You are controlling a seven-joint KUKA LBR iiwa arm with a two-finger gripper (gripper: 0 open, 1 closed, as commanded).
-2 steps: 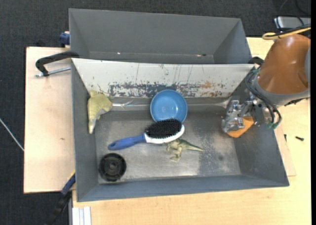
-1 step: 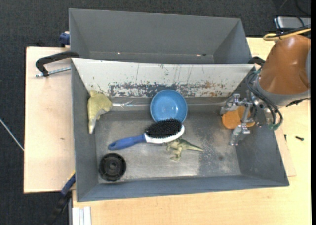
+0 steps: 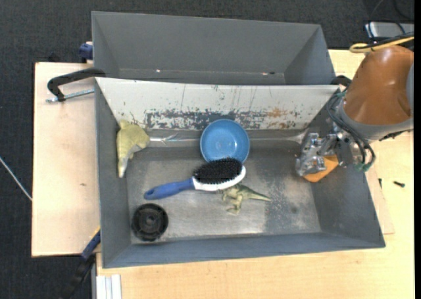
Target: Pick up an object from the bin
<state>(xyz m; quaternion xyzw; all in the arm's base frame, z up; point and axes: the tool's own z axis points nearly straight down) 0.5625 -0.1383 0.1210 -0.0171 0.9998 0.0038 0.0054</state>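
Fingers [image 3: 308,160] hang low at the right of the bin [image 3: 289,215], close to its sloping right wall; we cannot tell whether they are spread or pressed together. A small orange thing [image 3: 321,174] lies touching or just beside them, at their lower right. We judge it the likely pick. Our worry is that wall: a closing there could scrape the metal or push the orange piece aside, leaving nothing caught. A blue bowl [image 3: 225,140], brush [image 3: 217,175] and green toy dinosaur [image 3: 241,196] lie close together.

In the bin [image 3: 289,215], a bowl [image 3: 224,140] is sitting behind a brush [image 3: 205,179], with a toy dinosaur [image 3: 240,196] lying before the brush.
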